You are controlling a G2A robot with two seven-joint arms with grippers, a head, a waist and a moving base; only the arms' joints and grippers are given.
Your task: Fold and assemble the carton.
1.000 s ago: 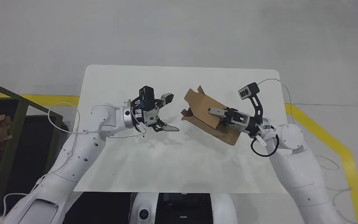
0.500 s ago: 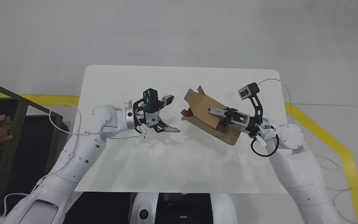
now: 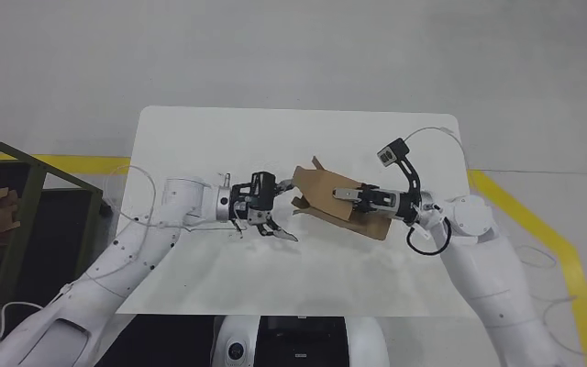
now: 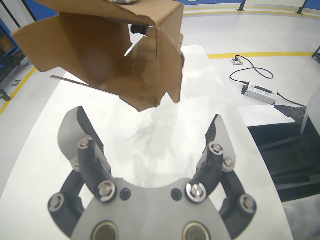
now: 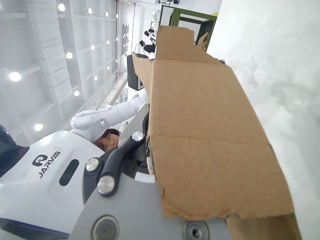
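At the top view's centre the brown carton (image 3: 323, 197) hangs above the white table (image 3: 385, 138), its upper wall pinched between the right gripper's (image 3: 347, 194) fingers, while the left gripper (image 3: 286, 209), spread wide and empty, sits just left of its open end.

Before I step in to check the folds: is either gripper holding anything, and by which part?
The right gripper holds the carton, shut on one wall panel. The left gripper is open before the carton's open end, holding nothing.
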